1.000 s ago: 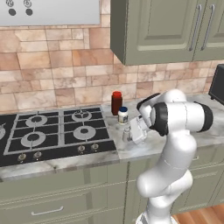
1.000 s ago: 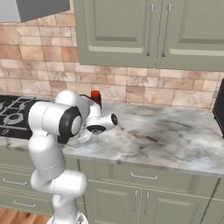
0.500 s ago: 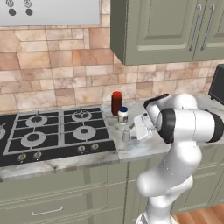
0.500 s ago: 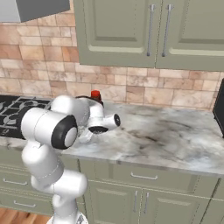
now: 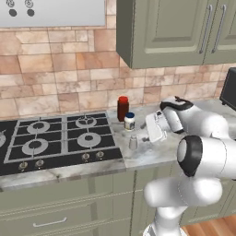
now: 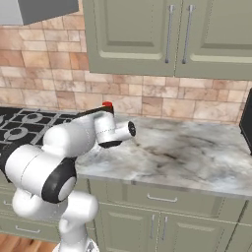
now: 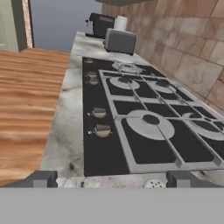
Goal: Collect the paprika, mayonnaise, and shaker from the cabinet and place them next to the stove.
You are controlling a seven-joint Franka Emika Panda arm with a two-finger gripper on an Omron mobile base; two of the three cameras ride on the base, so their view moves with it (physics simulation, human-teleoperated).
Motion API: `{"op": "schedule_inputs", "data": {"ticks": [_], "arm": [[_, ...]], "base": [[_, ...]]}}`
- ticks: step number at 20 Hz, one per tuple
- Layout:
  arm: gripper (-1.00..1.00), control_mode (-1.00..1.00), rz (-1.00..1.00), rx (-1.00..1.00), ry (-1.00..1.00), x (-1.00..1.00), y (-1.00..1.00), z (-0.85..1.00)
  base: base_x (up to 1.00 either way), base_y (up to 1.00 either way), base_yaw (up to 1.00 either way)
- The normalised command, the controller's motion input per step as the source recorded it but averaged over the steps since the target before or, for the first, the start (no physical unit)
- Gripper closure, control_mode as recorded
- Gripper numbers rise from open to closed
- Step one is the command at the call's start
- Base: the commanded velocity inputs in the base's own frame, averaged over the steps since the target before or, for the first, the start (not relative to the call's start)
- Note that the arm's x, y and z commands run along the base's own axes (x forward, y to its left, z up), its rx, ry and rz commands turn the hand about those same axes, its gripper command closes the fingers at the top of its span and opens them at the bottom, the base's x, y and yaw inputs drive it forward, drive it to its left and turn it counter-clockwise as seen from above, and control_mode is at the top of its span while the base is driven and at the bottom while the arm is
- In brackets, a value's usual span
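Beside the right edge of the stove, the dark red paprika stands at the back of the counter. The blue-lidded mayonnaise is just in front of it, and the small grey shaker stands nearer the counter's front. My gripper hangs open just right of the shaker, holding nothing. In the hand view the fingertips stand wide apart, with the stove stretching ahead. The paprika's red cap peeks over my arm. The cabinet doors are shut.
A black microwave sits at the counter's right end. The marble counter runs right of my arm. A grey toaster stands beyond the stove's far side. A range hood hangs above the stove.
The jaws have opened wide off the shaker. The hand has drawn back to the right and slightly up, leaving the shaker standing on the counter.
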Motion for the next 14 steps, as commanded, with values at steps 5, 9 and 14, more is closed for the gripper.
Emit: {"op": "schedule_inputs", "data": {"ticks": [5,9,14], "arm": [[-1.00,-1.00,0.00,0.00,-0.02,-0.62,0.00,0.77],[-1.00,-1.00,-0.01,0.00,0.00,-0.63,0.01,0.74],[-1.00,-1.00,-0.02,0.00,0.00,-0.64,0.01,0.64]], "base": [[0.00,0.00,0.00],[0.00,0.00,0.00],[0.00,0.00,0.00]]}}
